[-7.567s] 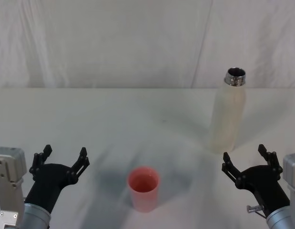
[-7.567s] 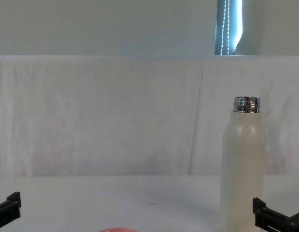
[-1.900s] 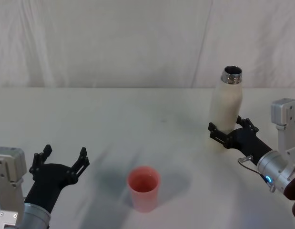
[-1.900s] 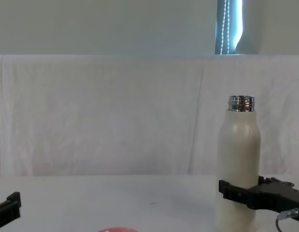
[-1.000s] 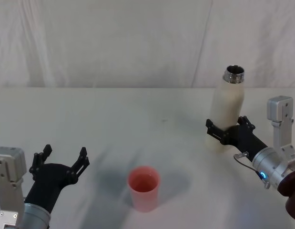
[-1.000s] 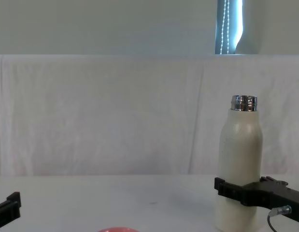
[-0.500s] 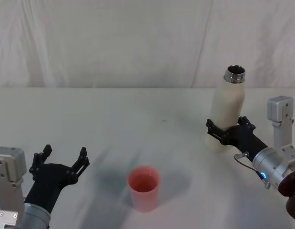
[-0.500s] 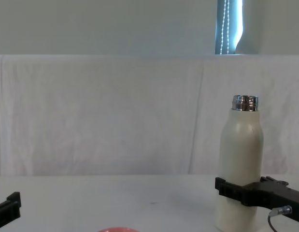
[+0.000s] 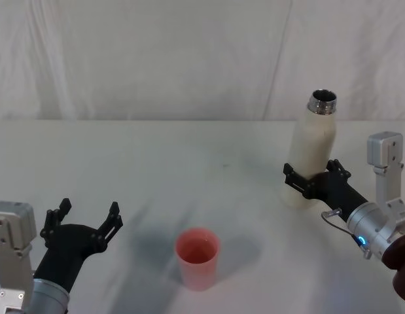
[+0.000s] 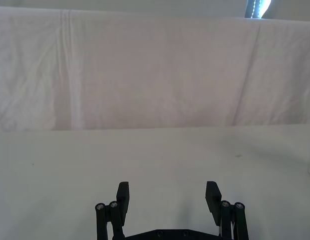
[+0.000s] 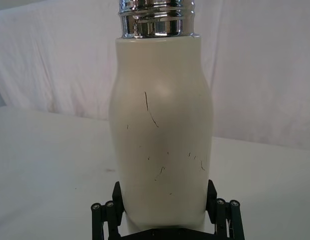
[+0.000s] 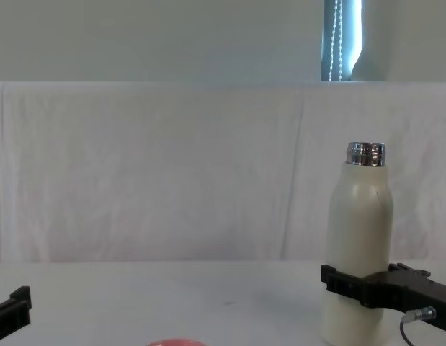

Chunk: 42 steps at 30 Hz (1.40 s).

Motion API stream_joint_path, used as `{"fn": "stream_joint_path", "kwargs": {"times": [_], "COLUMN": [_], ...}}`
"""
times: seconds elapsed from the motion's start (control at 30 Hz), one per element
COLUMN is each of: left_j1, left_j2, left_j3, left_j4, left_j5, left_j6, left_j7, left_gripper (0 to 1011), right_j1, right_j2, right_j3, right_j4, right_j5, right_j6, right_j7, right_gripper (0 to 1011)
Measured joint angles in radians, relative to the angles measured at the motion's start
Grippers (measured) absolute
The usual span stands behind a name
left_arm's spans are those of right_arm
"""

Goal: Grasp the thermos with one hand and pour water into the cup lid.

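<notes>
Now the tall cream-white matte thermos point(image 9: 311, 157) with its shiny steel neck stands upright, open mouth up, its contents hidden. The right tool point(image 9: 311, 178) has closed on its lower body, a finger pressed to each side. From the thermos, the small pink-red cup lid point(image 9: 197, 258) sits well apart on the worktop point(image 9: 156, 170), leftward and nearer the robot, looking empty. The left tool point(image 9: 84, 216) is parked left of the cup lid, fingers spread, holding nothing.

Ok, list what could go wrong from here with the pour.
The right claw holds the thermos low on its body, so the tall bottle may swing or slip when tilted. The neck is open, so water could spill during the carry to the cup lid, which is small and stands unheld.
</notes>
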Motion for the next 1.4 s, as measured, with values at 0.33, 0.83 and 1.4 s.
{"fn": "stream_joint_path", "kwargs": {"times": [0.33, 0.83, 1.4], "left_j1": [0.0, 0.0, 0.0], "left_j2": [0.0, 0.0, 0.0], "left_j3": [0.0, 0.0, 0.0], "left_j4": [0.0, 0.0, 0.0], "left_j5": [0.0, 0.0, 0.0], "left_j6": [0.0, 0.0, 0.0], "left_j7": [0.0, 0.0, 0.0], "left_gripper": [1001, 1001, 1001], "right_j1": [0.0, -0.017, -0.092], "right_j2": [0.0, 0.015, 0.115], "right_j3": [0.0, -0.004, -0.045], "right_j4": [0.0, -0.043, -0.249], "right_j5": [0.0, -0.012, -0.134], "right_j6": [0.0, -0.038, -0.028], "right_j7": [0.0, 0.026, 0.026], "right_gripper": [962, 962, 962]}}
